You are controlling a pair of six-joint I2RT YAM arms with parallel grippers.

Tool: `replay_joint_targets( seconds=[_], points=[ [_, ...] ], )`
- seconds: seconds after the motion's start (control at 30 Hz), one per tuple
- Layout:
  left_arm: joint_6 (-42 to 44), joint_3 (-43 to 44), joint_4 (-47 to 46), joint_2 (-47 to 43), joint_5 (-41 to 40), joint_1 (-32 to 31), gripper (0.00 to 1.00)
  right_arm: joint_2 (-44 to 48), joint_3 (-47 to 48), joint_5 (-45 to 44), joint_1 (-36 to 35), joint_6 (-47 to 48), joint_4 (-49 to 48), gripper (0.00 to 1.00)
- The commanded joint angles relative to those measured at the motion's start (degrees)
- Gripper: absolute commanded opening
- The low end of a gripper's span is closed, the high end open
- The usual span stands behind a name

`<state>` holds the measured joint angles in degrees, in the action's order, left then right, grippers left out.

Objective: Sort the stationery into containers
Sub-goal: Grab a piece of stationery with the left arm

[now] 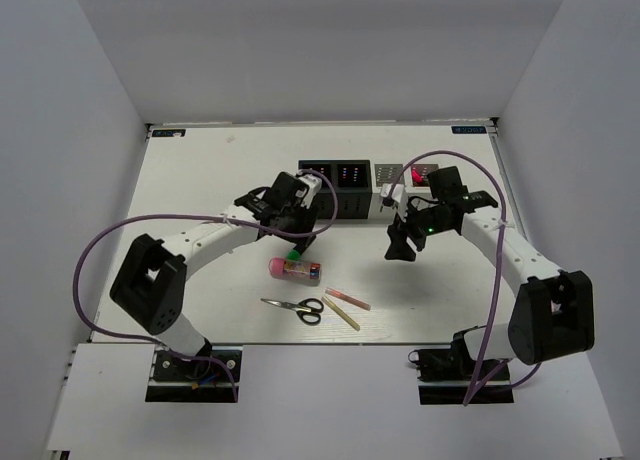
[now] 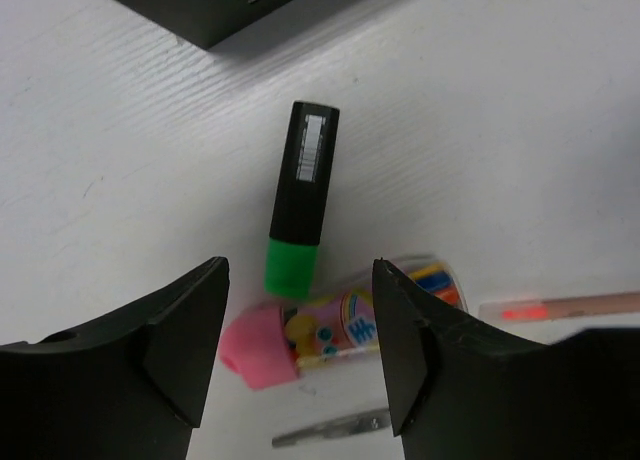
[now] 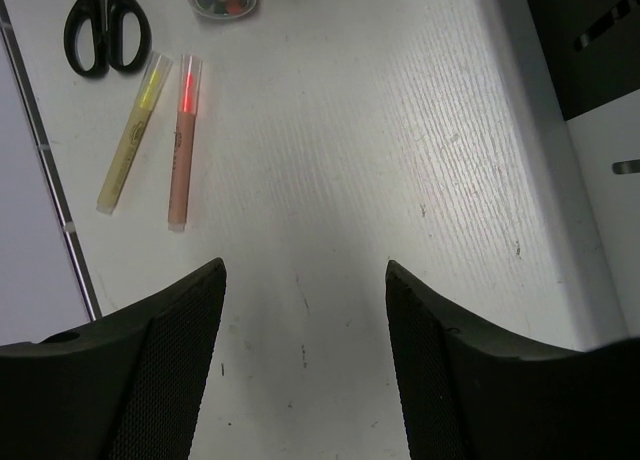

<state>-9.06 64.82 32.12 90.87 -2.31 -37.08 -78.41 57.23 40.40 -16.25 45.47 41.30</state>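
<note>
Left gripper [image 2: 299,272] hangs with its jaws apart over the green-capped marker [image 2: 303,180]; the gap is wider than the cap and nothing is grasped. That marker lies on the desk [image 1: 200,180], its cap just beside the pink tube [image 2: 330,332], below the row of containers [image 1: 352,178] in the top view. The step in hand looks like picking up this marker: the next move calls for lowering, clenching on it without nudging the tube, then carrying it to a bin. Right gripper [image 3: 305,280] is released and empty, with the scissors [image 3: 105,28] and thin sticks [image 3: 180,150] at the upper left of its view. What the bins hold is hard to make out, and whether cap and tube touch cannot be told
</note>
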Motion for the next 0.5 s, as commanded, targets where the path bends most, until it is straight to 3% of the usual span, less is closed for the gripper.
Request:
replay_joint_targets(
  seconds=[0.0, 0.2, 0.47],
  points=[
    [-0.7, -2.76, -10.66, 0.71, -2.87, 0.08, 0.7, 3.17, -1.24, -0.24, -0.01, 0.23, -1.92, 0.68],
    [-1.58, -5.67, -19.45, 3.6, -4.9, -0.71, 0.69, 4.58, -3.09, -0.15, 0.34, -0.03, -2.8, 0.68],
    [-1.84, -6.19, -23.59, 8.18, -4.38, -0.71, 0.69, 4.76, -3.71, -0.59, 0.43, 0.14, -3.07, 0.69]
  ],
)
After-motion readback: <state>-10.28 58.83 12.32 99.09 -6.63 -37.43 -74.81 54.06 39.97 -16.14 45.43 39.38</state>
